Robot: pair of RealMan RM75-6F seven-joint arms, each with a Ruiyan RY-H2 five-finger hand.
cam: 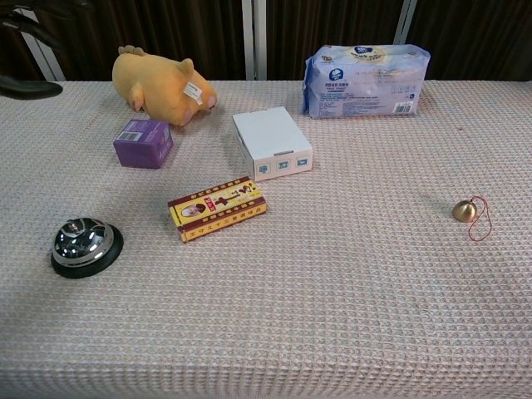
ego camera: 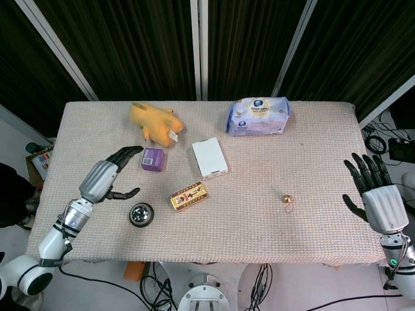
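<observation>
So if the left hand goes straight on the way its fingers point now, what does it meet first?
Probably the purple box: the left hand is open and its fingers aim at it. How high the hand is stays unclear.

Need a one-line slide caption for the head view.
Left hand open beside purple box and call bell; right hand open at table edge.
</observation>
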